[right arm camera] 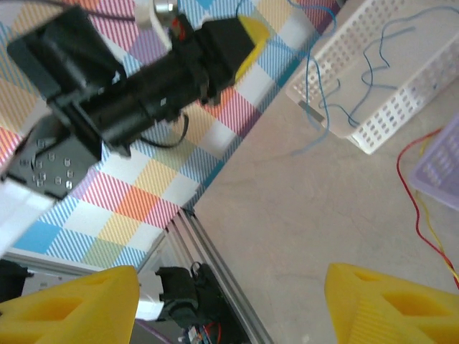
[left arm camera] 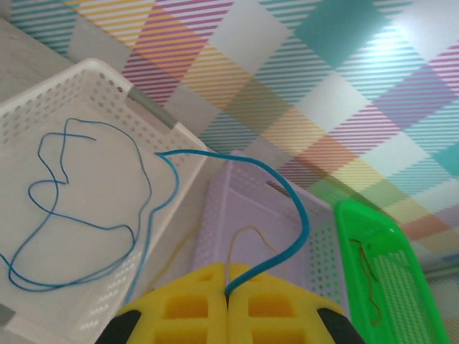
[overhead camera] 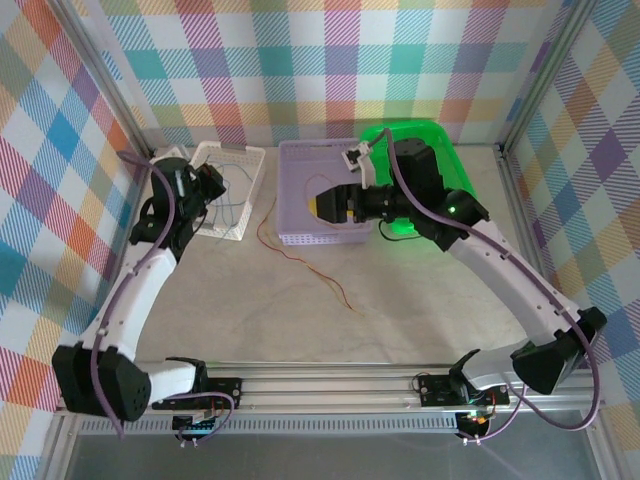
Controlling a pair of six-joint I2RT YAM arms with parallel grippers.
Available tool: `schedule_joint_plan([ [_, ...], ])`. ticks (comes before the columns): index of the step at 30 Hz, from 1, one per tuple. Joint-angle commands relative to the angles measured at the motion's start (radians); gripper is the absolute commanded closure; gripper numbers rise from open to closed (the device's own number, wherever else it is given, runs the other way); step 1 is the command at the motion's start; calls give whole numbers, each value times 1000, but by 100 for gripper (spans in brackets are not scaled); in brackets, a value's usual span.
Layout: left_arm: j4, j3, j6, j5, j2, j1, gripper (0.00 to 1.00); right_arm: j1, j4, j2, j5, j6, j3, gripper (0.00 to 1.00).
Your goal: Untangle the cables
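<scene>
L gripper [left arm camera: 228,278] is clamped on one end of the blue cable [left arm camera: 305,215]. The rest is coiled in the white basket [left arm camera: 50,86], w/ the free span draped over its rim. If the arm is lifted or swung away w/o release, the coil could be dragged out. The light basket could also be tipped or shifted, should the wire catch in a slot.

Right of that, a red cable [right arm camera: 409,193] is laid on the table [overhead camera: 400,320], w/ an orange cable [right arm camera: 430,231] close alongside, both running up by the purple basket [overhead camera: 286,190]. R gripper [right arm camera: 231,287] is held over that basket, jaws wide, nothing btwn them. Both wires could be pinched together, so the tangle would merely be moved. Being thin & flat on the table, they could also be missed altogether.

Far right, a reddish cable [left arm camera: 369,272] is seen lying in the green basket [left arm camera: 401,236]; little risk is judged there.
</scene>
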Motion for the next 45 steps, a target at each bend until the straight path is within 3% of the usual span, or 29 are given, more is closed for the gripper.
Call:
schedule_joint_plan([
  [1,12,87,32,-36,62,32,100,11,68,-74,-4,-21,-51,31],
  [10,-7,267,80,-74,352,106,100,85,75,-141,6,-37,-198,31],
  [18,-44,351,120,-72,598,113,100,110,67,-168,69,-74,-323,31],
  [25,-61,348,113,-45,682,117,100,115,92,-57,182,-135,-431,31],
  [29,-57,311,89,-22,648,117,84,120,104,82,217,-176,-405,31],
  [34,-76,279,37,25,569,117,42,135,129,244,255,-227,-314,32],
  [37,-76,261,0,50,499,116,25,157,130,329,321,-267,-252,31],
  [40,-128,268,-29,107,435,116,17,172,133,404,377,-288,-193,31],
  [45,-211,263,-88,102,313,109,1,188,177,500,472,-321,-145,31],
])
